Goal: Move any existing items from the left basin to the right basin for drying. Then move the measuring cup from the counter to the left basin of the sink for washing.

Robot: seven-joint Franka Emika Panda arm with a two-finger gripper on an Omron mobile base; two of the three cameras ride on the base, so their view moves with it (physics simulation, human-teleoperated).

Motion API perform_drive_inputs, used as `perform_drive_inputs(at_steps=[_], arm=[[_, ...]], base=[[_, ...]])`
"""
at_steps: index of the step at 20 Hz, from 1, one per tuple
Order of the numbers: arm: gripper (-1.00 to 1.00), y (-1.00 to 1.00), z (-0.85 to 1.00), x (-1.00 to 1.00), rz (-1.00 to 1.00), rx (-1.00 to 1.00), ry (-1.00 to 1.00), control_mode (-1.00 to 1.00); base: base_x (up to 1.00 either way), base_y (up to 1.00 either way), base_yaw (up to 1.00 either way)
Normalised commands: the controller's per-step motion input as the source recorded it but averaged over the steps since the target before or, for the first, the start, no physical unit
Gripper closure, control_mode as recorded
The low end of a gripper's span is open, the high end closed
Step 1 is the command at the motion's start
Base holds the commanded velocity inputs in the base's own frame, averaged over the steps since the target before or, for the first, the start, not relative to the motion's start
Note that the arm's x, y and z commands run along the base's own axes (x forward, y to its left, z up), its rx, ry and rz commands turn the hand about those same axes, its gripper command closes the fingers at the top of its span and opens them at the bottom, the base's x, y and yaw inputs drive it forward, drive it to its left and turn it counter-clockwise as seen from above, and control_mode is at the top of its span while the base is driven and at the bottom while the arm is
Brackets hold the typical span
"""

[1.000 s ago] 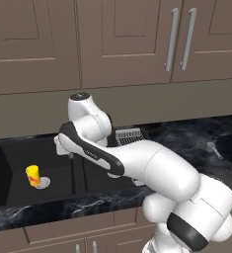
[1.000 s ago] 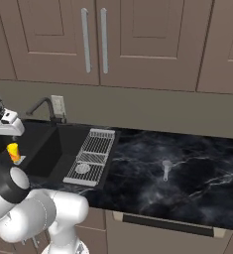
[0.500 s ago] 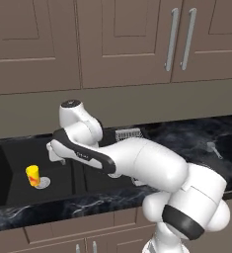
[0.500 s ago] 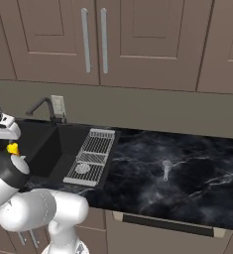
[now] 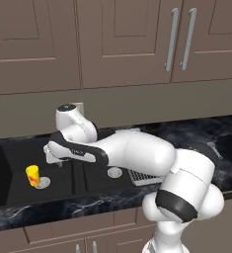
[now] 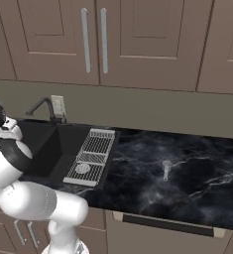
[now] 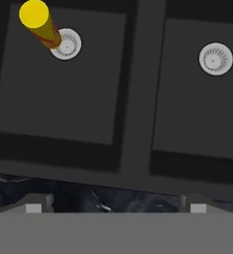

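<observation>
The yellow cup [image 5: 33,175] with an orange-red end stands in the wider left basin [image 5: 16,160], touching its silver drain [image 5: 43,182]. In the hand view the yellow cup [image 7: 38,22] is at the upper left, upright beside the drain [image 7: 66,44]. My gripper [image 7: 115,206] hangs open and empty above the sink's near rim, above the divider between the left basin [image 7: 58,94] and the right basin [image 7: 202,109]. My gripper [image 5: 52,154] sits right of the cup and higher. The grey measuring cup [image 6: 166,168] lies on the black marble counter [image 6: 197,183], far right of the sink.
A white wire rack [image 6: 90,156] lies along the sink's right edge. A dark faucet [image 6: 41,105] and a wall outlet [image 6: 57,104] stand behind the sink. Brown cabinets hang above. The right basin holds just its silver drain [image 7: 215,58].
My arm has swung left and lower over the sink, bringing the hand closer to the left basin. The yellow cup and measuring cup have not moved.
</observation>
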Motion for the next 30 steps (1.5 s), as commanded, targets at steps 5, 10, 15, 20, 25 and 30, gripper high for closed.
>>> perform_drive_inputs(at_steps=[5, 10, 15, 20, 25, 30], arm=[[-1.0, 0.06, -0.21, 0.28, 0.0, 0.0, 0.0, -1.0], [-1.0, 0.23, -0.19, 0.37, 0.0, -0.01, 0.03, -1.0], [-1.0, 0.3, -0.16, 0.27, 0.0, -0.01, 0.01, -1.0], [-1.0, 0.36, -0.08, 0.13, 0.0, -0.05, 0.0, -1.0], [-1.0, 0.16, -0.03, 0.11, 0.0, -0.04, 0.0, -1.0], [-1.0, 0.15, -0.1, 0.12, -0.03, -0.06, 0.0, -1.0]], base=[[0.0, 0.0, 0.0], [0.0, 0.0, 0.0], [0.0, 0.0, 0.0], [0.0, 0.0, 0.0], [0.0, 0.0, 0.0], [0.0, 0.0, 0.0]])
